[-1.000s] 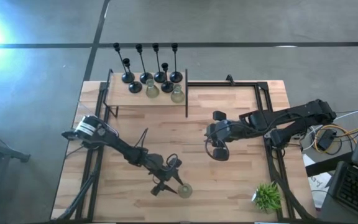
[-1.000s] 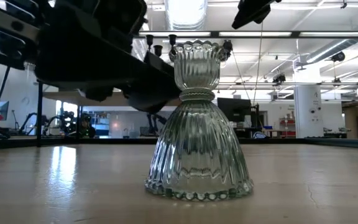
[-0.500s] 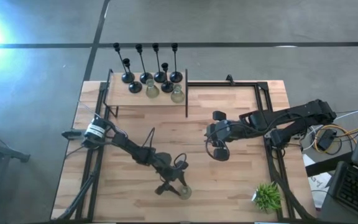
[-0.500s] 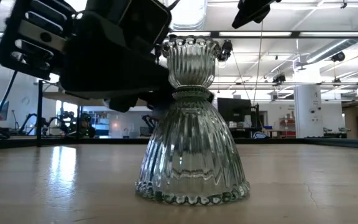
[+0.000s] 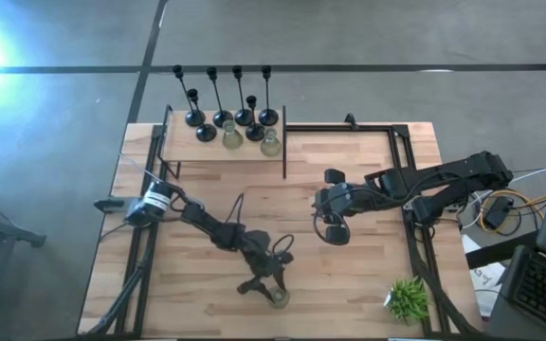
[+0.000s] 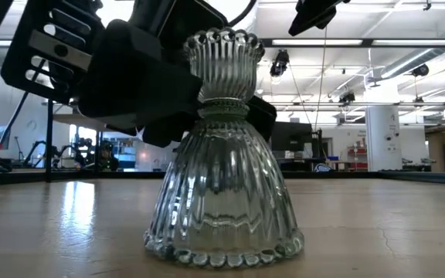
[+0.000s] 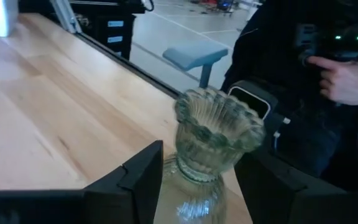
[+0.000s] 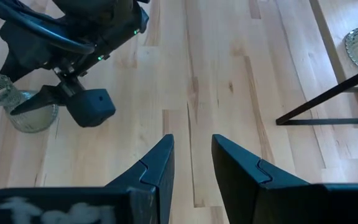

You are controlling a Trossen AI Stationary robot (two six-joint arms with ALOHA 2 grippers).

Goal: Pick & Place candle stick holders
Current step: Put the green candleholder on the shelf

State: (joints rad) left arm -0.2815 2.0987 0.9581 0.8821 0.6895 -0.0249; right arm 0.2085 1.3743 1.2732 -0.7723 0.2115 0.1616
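A squat, ribbed, clear-greenish glass candle stick holder stands upright on its wide base near the table's near edge; it fills the low view. My left gripper is open, with one finger on each side of the holder's neck. My right gripper is open and empty above the table's middle right. Several black stemmed holders and two glass ones stand on a raised wooden shelf at the far left. My left gripper comes at the glass holder slanting down from the table's far left, its fingers flanking the neck. A narrow gap shows on each side of the neck. Whether the fingers touch the flared base lower down cannot be told. The holder stands on the table.
A small green spiky plant stands at the near right corner. A black metal frame runs along the table's sides. A person's hand shows beyond the near edge. Bare wood lies between the two grippers.
My left gripper has gone toward the table's right and near edges, and its fingers have come around the glass holder's neck. The holder has slid a little toward the near edge, staying upright.
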